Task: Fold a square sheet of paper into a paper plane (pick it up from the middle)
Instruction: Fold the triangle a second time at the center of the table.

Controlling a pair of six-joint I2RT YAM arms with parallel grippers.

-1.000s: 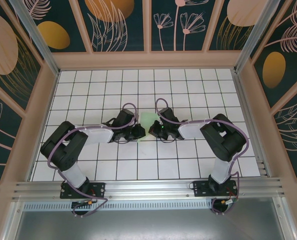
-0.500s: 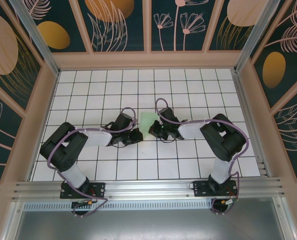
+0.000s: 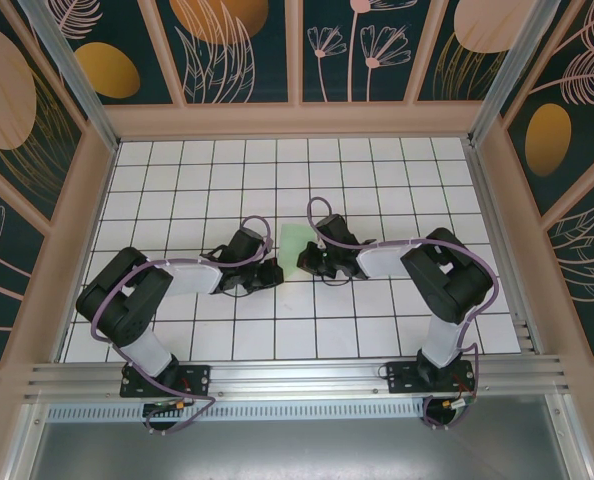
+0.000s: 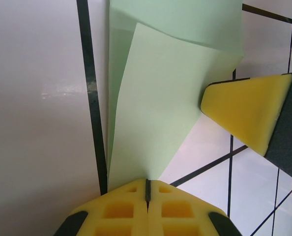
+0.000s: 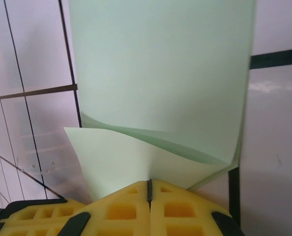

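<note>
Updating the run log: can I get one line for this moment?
left gripper: shut on sheet | right gripper: shut on sheet | sheet: flap raised, rest flat on tiles

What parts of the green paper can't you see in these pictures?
Left wrist view: the left gripper hides the bit of green paper that it pinches, and the picture's top edge cuts off the far end.
Right wrist view: the right gripper hides the pinched part, and the top edge cuts the sheet off.
Top view: the paper is too small to show its folds, and both grippers cover its near edge.
</note>
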